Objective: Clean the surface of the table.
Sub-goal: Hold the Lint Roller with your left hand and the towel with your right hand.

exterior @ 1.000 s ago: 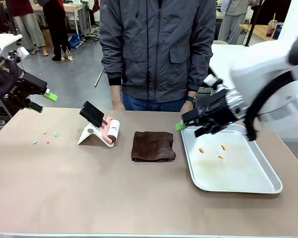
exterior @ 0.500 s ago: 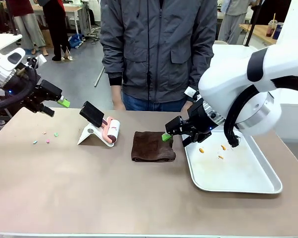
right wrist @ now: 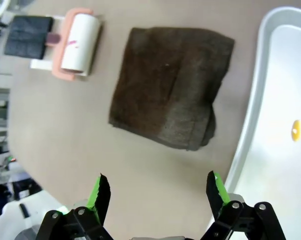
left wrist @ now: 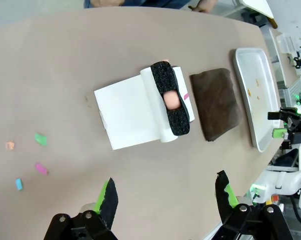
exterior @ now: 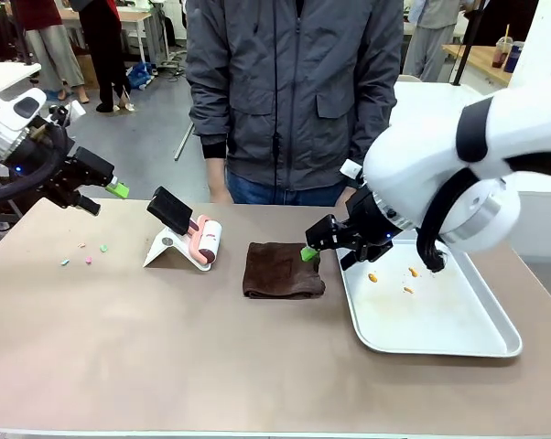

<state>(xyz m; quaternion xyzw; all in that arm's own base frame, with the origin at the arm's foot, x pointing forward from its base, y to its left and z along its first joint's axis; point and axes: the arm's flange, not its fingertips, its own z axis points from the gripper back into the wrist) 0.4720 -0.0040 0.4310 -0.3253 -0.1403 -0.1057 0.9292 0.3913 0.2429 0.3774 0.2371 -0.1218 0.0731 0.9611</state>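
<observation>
Running left-right, front view: table (exterior: 120,338) long axis; right tool (exterior: 310,251) beside cloth (exterior: 280,273).

On the table (exterior: 211,357), left to right: scraps (exterior: 85,253), stand (exterior: 166,247), cloth (exterior: 283,270), tray (exterior: 440,320).

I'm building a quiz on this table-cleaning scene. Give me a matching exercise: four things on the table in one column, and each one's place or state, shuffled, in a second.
Column one
1. brown cloth
2. metal tray
3. lint roller
4. coloured scraps

Column two
A. propped on a white stand
B. holds orange crumbs
C. loose at the left end of the table
D. folded flat, just left of the tray

Pairs: 1-D, 2-B, 3-A, 4-C
</observation>
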